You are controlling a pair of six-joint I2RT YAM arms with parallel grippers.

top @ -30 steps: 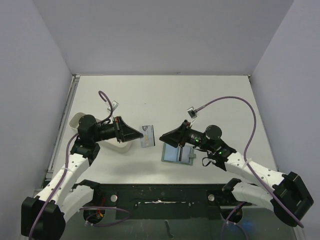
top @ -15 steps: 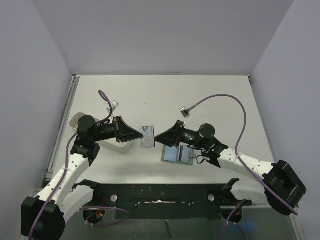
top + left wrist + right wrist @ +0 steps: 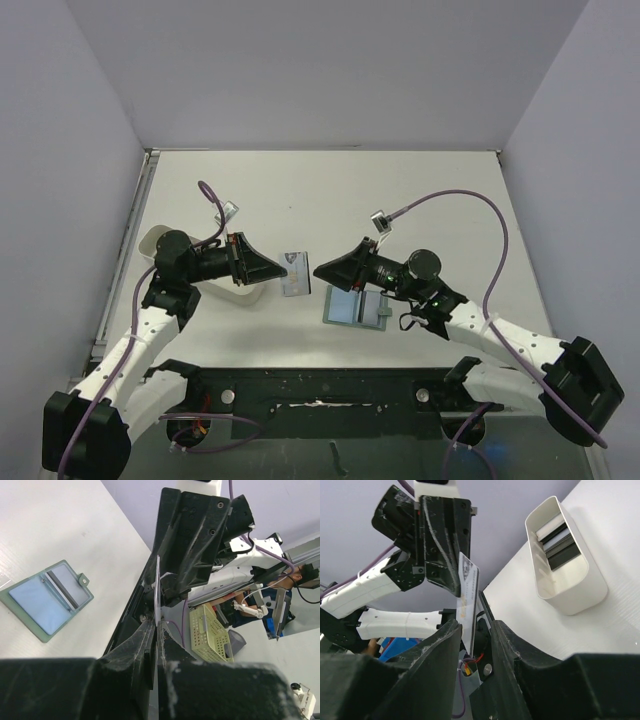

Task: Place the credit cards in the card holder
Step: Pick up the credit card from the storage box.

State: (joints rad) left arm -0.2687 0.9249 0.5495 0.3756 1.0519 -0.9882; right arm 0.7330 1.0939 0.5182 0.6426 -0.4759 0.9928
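The credit card [image 3: 296,272] in play hangs in the air between our two arms, above the surface [image 3: 420,200] and just left of the card holder [image 3: 350,312]. The holder lies unfolded with its blue-grey slotted inside facing up, so a card can slide straight in. Our left hand [image 3: 283,267] is clamped on the card's faces at one end, which leaves the free end sticking out toward our right hand [image 3: 319,270]. That hand's jaws stand partly apart, straddling the free end in its own wrist view, and we see no pinch on it yet. To us it reads as a hand-over, the right arm being the nearer to the holder. More dark cards [image 3: 559,542] stand in the white tray [image 3: 575,597] beneath the left arm, waiting their turn.
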